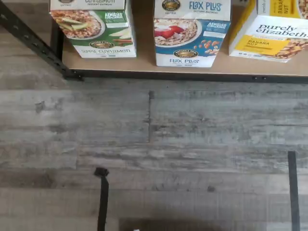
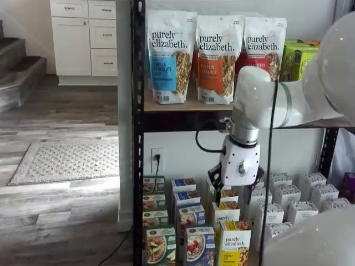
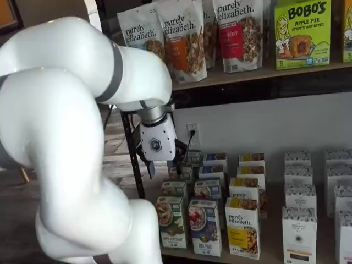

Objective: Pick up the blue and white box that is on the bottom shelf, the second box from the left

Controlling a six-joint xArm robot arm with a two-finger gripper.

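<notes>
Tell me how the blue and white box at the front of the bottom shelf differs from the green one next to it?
The blue and white box reads Flax Plus and pictures cereal with red berries; the green box reads Apple Cinnamon and pictures apple slices. The lower front of the blue and white box is blue, the green one's is green. Both are white-topped upright cartons of similar size, side by side at the bottom shelf's front edge.
</notes>
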